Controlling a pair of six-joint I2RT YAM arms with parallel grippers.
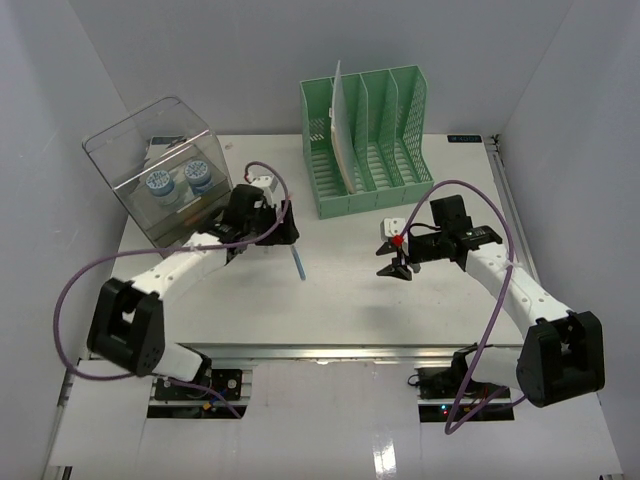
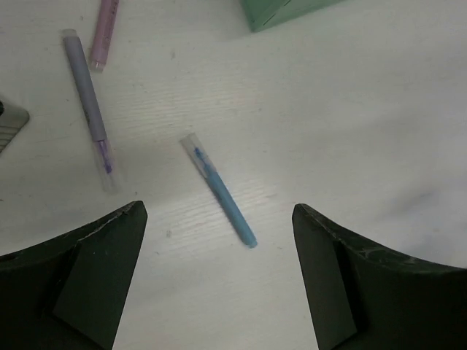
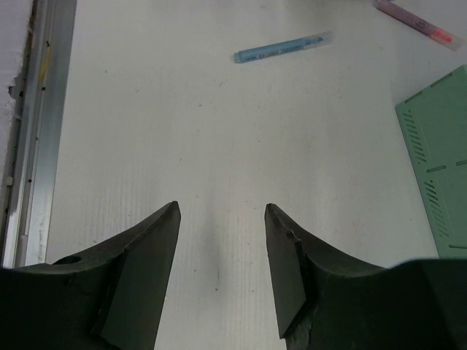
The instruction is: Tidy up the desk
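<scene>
Left gripper (image 2: 219,213), jaws spread, empty; blue pen (image 2: 221,193) loose just ahead, between them. Right gripper (image 3: 222,210) likewise parted, empty. Desk (image 1: 350,305) largely unsorted.

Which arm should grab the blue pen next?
Left. The left tool is open right above the pen, which lies between its fingers in the wrist view. The right tool is open too, but the pen lies well ahead of it.

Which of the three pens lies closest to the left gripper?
The blue pen, centred just ahead of the left gripper; the purple pen and pink pen lie farther off.
</scene>
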